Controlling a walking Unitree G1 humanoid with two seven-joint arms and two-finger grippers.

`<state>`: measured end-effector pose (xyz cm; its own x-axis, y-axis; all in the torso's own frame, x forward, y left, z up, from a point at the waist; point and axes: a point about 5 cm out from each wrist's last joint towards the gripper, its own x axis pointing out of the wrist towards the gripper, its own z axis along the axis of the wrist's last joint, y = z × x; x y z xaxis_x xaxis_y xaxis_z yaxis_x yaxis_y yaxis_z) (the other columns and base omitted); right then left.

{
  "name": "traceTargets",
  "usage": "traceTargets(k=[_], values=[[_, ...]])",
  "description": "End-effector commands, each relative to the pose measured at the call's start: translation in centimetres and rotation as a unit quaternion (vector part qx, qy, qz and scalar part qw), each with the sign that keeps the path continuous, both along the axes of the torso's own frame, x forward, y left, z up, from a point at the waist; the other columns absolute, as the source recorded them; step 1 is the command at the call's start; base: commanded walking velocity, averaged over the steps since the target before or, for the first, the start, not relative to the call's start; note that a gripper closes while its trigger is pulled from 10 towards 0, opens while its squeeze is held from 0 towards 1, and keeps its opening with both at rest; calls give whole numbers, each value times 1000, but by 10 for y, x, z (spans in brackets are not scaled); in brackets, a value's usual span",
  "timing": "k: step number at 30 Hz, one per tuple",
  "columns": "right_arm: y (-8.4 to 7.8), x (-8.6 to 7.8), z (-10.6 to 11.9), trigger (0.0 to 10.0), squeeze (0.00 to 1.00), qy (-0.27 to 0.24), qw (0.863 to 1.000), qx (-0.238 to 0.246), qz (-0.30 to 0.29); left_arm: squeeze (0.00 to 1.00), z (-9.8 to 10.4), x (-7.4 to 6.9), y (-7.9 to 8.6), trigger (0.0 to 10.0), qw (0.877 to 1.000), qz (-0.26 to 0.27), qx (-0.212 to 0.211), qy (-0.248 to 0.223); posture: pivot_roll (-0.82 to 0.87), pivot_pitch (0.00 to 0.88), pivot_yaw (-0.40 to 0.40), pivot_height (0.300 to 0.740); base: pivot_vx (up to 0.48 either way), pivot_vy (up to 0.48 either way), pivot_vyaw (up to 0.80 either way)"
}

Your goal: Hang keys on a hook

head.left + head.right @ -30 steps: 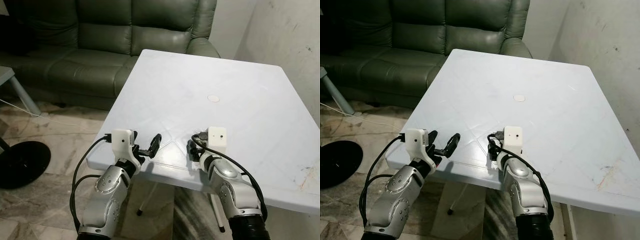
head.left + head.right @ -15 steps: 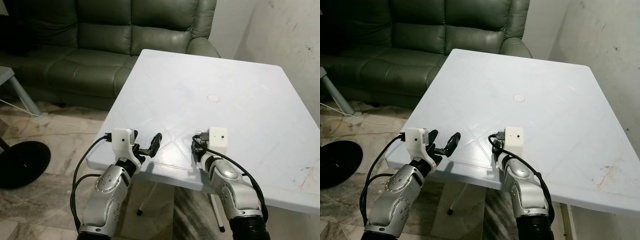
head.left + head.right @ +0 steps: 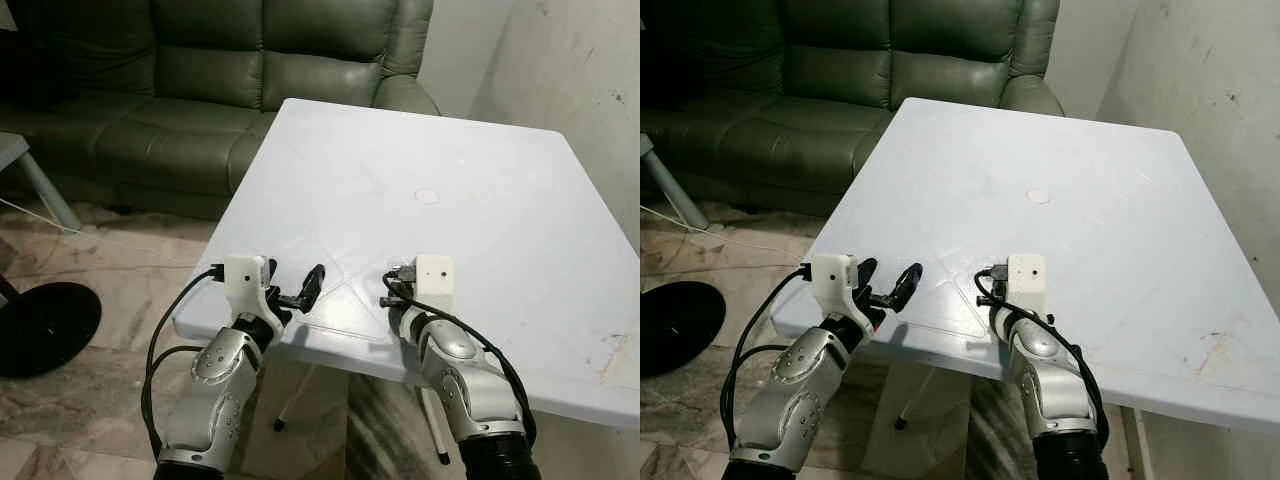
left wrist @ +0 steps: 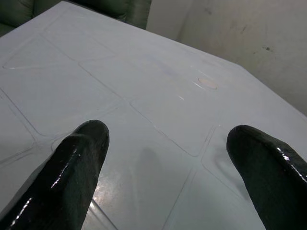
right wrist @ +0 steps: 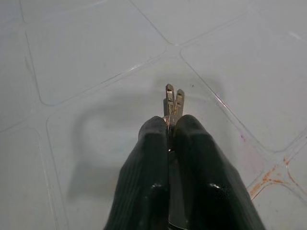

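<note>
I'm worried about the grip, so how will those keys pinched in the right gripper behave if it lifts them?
The keys look like thin, stiff metal, so probably light. Their smooth tips poking beyond the right gripper may slip or pivot in its pinch over the table.

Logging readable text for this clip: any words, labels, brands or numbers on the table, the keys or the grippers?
None. No writing shows on the white table, the keys pinched in the right gripper, the left gripper, or the green sofa. The orange marks near the table edge are stains, not text.
</note>
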<state>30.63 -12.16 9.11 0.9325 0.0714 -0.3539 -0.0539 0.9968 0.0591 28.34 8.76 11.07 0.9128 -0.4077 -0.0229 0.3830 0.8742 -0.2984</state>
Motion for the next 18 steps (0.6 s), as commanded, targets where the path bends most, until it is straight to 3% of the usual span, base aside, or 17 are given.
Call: traceTargets(k=[1,18], values=[[0,-1,-1,0,0,1,1000,-8,-3,0,2,1,-6,10000,1000,-2,-10,3,-8,23,-67,740,0,0,0],[-5,6,21,0,0,-50,993,101,-28,0,1,2,-7,10000,1000,-6,-12,3,-6,0,-67,740,0,0,0]])
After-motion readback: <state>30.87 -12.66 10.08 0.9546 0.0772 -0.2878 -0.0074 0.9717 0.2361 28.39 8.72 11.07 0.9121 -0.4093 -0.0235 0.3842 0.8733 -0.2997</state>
